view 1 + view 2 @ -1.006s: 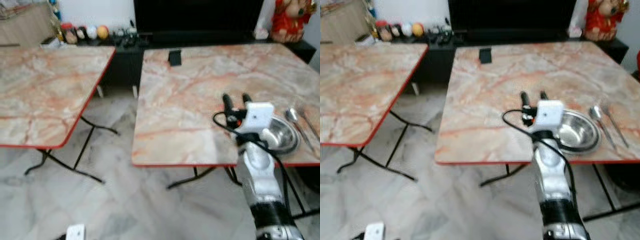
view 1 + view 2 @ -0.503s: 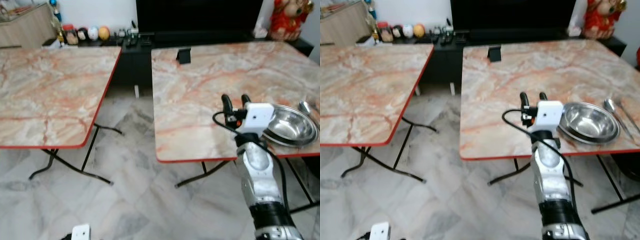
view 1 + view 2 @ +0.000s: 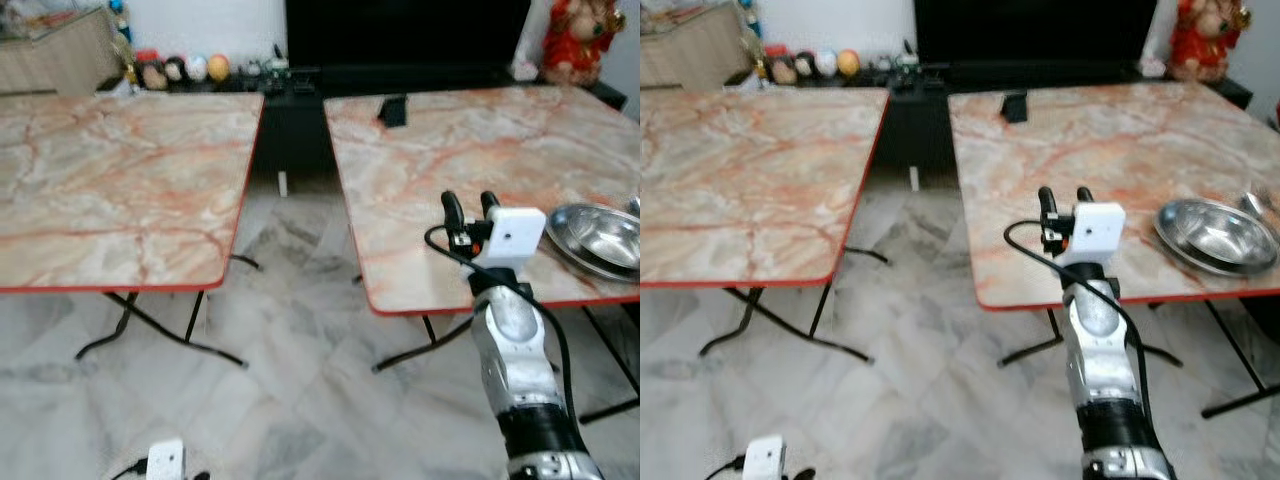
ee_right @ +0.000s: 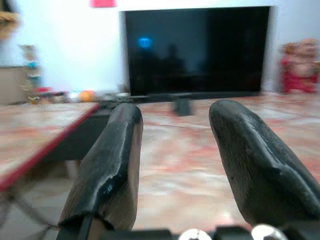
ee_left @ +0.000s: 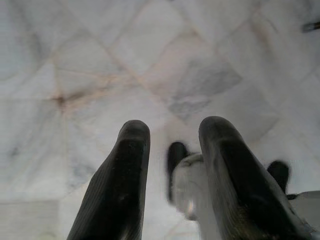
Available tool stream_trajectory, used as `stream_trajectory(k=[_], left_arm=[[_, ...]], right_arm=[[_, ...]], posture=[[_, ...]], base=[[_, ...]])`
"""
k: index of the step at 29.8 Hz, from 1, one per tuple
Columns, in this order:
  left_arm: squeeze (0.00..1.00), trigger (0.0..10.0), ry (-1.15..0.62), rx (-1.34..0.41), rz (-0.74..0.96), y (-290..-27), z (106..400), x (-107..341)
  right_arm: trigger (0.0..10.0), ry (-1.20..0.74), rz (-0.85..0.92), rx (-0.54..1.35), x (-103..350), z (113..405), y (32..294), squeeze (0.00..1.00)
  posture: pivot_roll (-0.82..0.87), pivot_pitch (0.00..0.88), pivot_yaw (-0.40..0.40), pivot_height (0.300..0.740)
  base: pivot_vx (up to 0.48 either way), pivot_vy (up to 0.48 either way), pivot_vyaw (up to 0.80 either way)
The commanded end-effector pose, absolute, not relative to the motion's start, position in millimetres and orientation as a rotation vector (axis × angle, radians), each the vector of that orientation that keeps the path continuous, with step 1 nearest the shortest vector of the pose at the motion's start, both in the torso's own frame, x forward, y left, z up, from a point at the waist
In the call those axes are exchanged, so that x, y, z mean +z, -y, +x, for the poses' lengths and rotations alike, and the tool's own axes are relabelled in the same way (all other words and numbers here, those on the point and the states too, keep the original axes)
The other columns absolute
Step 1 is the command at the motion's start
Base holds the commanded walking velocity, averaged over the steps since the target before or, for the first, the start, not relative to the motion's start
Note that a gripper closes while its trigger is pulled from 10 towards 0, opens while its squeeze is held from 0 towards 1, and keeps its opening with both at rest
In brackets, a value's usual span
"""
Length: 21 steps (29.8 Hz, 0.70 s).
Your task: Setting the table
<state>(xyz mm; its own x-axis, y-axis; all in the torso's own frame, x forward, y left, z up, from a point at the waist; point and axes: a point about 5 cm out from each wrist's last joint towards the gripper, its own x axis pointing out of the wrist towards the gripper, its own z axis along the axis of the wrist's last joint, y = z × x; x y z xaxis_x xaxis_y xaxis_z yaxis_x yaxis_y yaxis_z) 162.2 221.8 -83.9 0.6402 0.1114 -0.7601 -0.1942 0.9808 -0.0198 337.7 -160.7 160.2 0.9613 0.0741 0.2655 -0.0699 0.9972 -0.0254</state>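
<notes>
A steel bowl (image 3: 600,238) sits near the front right of the right marble table (image 3: 450,150), with a spoon tip (image 3: 1252,203) just beyond it at the picture's edge. My right gripper (image 3: 471,200) is raised over that table's front edge, left of the bowl and apart from it. Its fingers are open with nothing between them, and the right wrist view looks along the right gripper (image 4: 172,117) across the tabletop. My left gripper (image 5: 172,135) hangs open over the marble floor, holding nothing.
A second marble table (image 3: 110,180) stands to the left, with a floor gap (image 3: 300,260) between the two. A small black stand (image 3: 392,110) sits at the right table's far edge. Behind are a dark TV unit (image 3: 1030,40), small ornaments (image 3: 185,70) and a red figurine (image 3: 580,40). A white device (image 3: 165,460) sits on my left gripper.
The camera has swung left, so the whole scene has slid right and the bowl now sits near the picture's right edge. The right arm keeps the same pose.
</notes>
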Motion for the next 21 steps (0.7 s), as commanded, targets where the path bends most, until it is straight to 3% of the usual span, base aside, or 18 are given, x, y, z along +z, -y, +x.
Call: stream_trajectory(k=[1,21], left_arm=[[0.0,10.0,-0.881,0.169,-0.101,-218.7,160.7,-85.8],[0.0,10.0,-0.91,0.205,-0.099,-244.7,141.1,-86.8]], right_arm=[[10.0,0.272,-0.02,0.063,162.4,338.0,166.4,0.0],[10.0,0.243,-0.015,0.092,153.7,340.0,162.2,0.0]], posture=[[-0.08,0.0,0.039,0.74],[-0.07,0.0,0.036,0.74]], base=[[0.0,0.311,0.0],[0.0,0.309,0.0]])
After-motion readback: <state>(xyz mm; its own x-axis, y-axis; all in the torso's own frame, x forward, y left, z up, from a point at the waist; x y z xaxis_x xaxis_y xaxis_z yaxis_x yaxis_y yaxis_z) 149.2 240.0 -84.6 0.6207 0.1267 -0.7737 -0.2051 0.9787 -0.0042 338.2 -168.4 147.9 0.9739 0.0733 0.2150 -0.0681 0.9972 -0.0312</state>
